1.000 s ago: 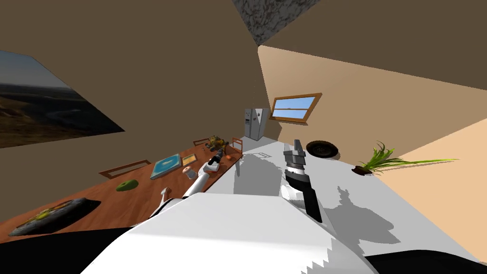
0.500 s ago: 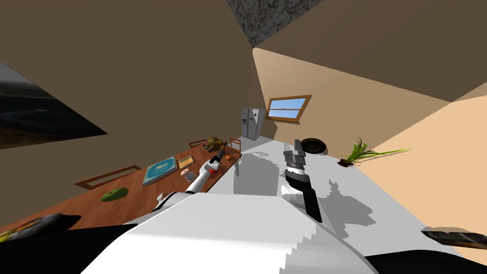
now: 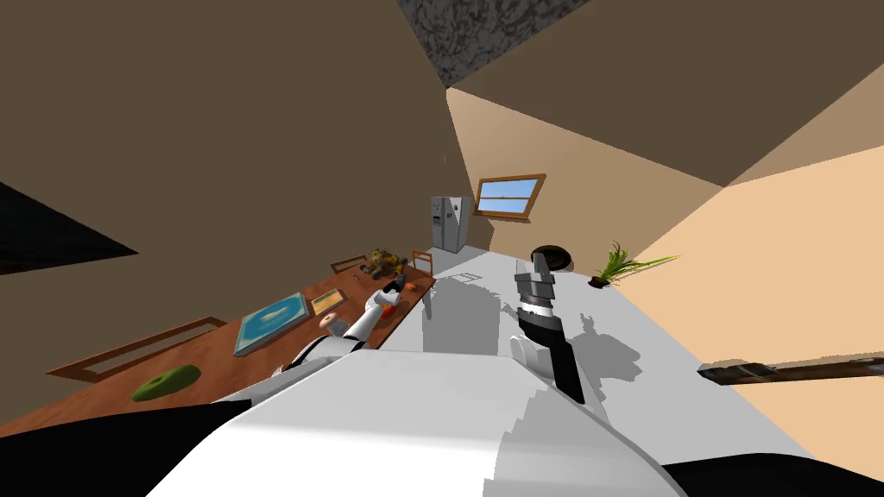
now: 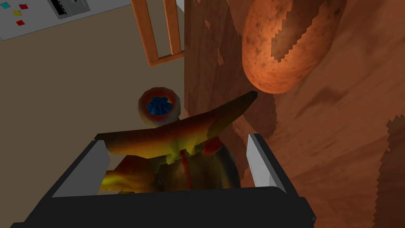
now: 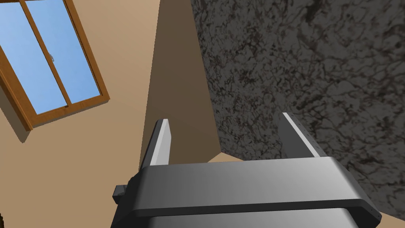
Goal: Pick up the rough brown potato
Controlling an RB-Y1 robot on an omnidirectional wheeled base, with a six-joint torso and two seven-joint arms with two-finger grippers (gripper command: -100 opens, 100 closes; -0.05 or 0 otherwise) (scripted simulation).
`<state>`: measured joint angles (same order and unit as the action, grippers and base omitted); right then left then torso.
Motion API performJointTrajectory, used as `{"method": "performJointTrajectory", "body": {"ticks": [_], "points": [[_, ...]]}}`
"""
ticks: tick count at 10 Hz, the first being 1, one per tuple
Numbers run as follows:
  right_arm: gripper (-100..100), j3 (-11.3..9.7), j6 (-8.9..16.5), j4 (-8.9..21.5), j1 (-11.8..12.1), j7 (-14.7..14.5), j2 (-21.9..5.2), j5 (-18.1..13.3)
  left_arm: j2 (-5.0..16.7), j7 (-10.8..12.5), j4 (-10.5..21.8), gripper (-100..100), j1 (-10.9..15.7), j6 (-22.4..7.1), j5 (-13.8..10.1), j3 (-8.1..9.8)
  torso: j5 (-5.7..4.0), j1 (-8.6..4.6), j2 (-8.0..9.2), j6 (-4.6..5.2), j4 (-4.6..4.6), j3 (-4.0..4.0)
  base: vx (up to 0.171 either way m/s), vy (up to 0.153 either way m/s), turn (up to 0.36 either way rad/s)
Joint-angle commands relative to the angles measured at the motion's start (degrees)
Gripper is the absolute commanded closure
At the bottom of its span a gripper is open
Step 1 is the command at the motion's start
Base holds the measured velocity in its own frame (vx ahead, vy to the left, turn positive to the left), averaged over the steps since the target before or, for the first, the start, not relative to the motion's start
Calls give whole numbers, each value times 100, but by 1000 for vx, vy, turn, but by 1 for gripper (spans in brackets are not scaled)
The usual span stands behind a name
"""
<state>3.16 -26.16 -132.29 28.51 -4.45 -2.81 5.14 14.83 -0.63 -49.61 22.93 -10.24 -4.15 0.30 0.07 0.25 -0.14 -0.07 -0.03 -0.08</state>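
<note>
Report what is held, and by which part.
Nothing is held. The left gripper is open, short of the potato; the right gripper is open and empty.

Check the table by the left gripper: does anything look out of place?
Yes: the open left gripper seems to straddle a multicoloured object, while the potato lies beyond its fingertips, untouched on the table.

The potato [image 4: 284,43] was orange-brown, freckled with dark specks. The table [image 4: 336,158] was reddish brown with streaky wood grain. A toy [image 4: 170,136], perhaps a figure, was mottled yellow, orange and red, its round end ringed red around blue. The fridge [image 4: 35,23] was grey with small red, yellow and teal squares.
</note>
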Motion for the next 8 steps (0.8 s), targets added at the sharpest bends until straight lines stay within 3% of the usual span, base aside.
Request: {"method": "performJointTrajectory", "body": {"ticks": [1, 8], "points": [[0, 0, 0, 0, 0, 0, 0, 0, 23, -11, 160, -100, 65, -102, -17, -16, 0, 0, 0, 0, 0, 0, -27, 53, -105], [0, 0, 0, 0, 1, 0, 0, 0, 107, -122, 1200, -100, 615, -527, -50, -60, -1, -7, -8, -6, -2, -4, -20, 40, -131]]}}
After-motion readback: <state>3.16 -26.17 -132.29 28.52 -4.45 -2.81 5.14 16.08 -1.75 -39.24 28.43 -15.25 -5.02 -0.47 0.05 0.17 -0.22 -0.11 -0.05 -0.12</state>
